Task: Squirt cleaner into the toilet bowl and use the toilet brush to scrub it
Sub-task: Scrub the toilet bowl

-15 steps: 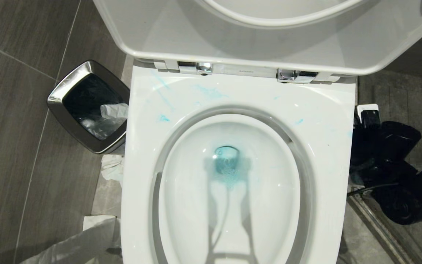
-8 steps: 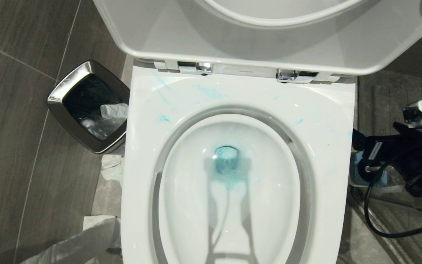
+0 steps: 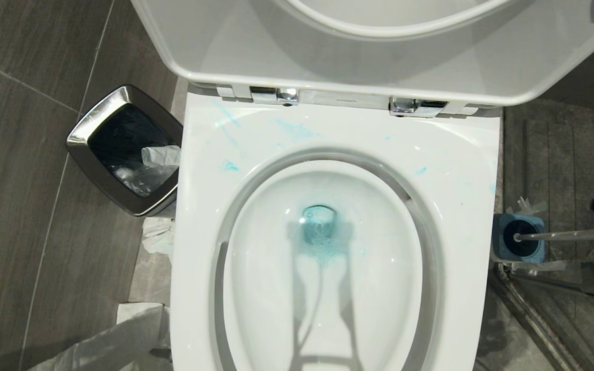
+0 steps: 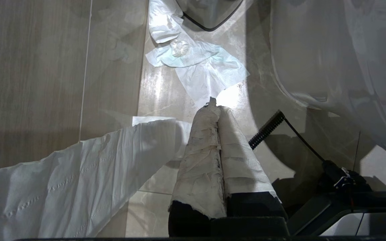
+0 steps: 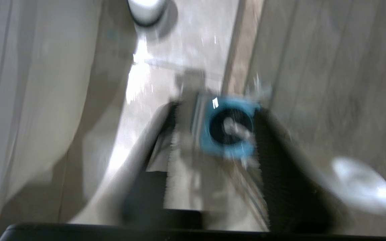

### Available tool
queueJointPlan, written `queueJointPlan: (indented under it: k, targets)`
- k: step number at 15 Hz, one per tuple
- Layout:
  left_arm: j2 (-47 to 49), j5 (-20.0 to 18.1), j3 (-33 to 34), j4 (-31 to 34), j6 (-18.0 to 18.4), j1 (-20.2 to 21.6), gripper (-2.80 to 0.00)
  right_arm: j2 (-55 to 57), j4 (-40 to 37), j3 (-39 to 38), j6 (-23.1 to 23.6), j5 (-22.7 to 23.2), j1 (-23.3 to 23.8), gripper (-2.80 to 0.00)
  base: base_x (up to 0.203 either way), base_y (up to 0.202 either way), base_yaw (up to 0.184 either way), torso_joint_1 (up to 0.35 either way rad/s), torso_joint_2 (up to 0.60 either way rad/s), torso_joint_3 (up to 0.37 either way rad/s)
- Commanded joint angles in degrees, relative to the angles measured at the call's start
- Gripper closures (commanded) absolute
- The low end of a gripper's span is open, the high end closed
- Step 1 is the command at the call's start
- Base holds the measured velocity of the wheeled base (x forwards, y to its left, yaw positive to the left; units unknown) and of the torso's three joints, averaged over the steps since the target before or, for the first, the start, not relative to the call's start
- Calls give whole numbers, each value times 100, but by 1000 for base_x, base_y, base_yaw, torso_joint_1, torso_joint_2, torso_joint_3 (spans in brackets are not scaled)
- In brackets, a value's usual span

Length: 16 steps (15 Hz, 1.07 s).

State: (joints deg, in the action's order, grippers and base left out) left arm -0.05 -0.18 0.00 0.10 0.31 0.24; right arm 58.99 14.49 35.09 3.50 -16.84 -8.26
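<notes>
Blue cleaner [image 3: 319, 232] pools in the toilet bowl [image 3: 338, 139]. Right of it, the toilet brush [image 3: 565, 236] sits in its holder [image 3: 517, 238]. Left gripper [image 4: 217, 110] is clenched; right gripper's state: cannot tell.

Bright overhead light falls on the toilet bowl [image 3: 462, 170], leaving small glints on its glossy inside and a long two-legged shadow down its middle. The right wrist view is heavily motion-blurred: the blue brush holder [image 5: 228, 127] ahead of the right gripper [image 5: 213, 160] is smeared. The floor [image 4: 166, 87] past the left gripper [image 4: 217, 107] shows white glare.
</notes>
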Motion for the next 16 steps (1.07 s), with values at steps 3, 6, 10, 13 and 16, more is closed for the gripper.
queueJointPlan:
  k: [3, 6, 10, 13, 16]
  targets:
    - [5, 1, 9, -1, 4, 2, 0, -366, -1462, 445, -281, -167, 16, 0, 0, 0, 0, 0, 0, 0]
    - [5, 1, 9, -1, 4, 2, 0, -271, -1610, 197, -354, -161, 4, 0, 0, 0, 0, 0, 0, 0]
    - [5, 1, 9, -1, 4, 2, 0, -723, -1636, -308, -219, 1650, 841, 0, 0, 0, 0, 0, 0, 0]
    - [5, 1, 9, -1, 4, 2, 0, -1152, -1640, -1015, 241, 2836, 1943, 0, 0, 0, 0, 0, 0, 0]
    - [5, 1, 9, -1, 4, 2, 0, -1484, -1623, -1719, 808, 2954, 2463, 0, 0, 0, 0, 0, 0, 0]
